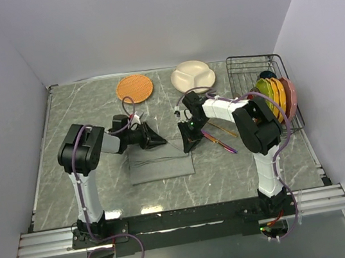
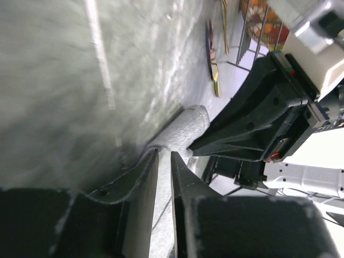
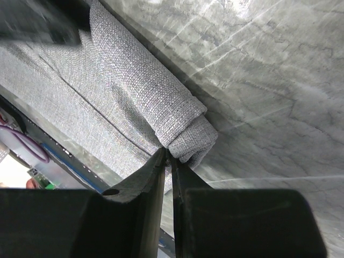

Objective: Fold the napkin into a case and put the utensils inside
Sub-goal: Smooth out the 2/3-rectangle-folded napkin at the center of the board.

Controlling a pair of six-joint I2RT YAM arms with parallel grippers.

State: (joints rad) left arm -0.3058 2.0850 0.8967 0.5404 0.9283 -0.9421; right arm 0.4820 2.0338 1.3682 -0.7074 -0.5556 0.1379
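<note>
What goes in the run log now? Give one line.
step: folding | left gripper: closing on soft grey fabric napkin | right gripper: shut on napkin's rolled corner | gold metal spoon, purple metal knife: loose, outside napkin

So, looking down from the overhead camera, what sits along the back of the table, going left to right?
From the left: round orange mat → cream divided plate → black wire rack, holding the stacked coloured plates at its right end.
</note>
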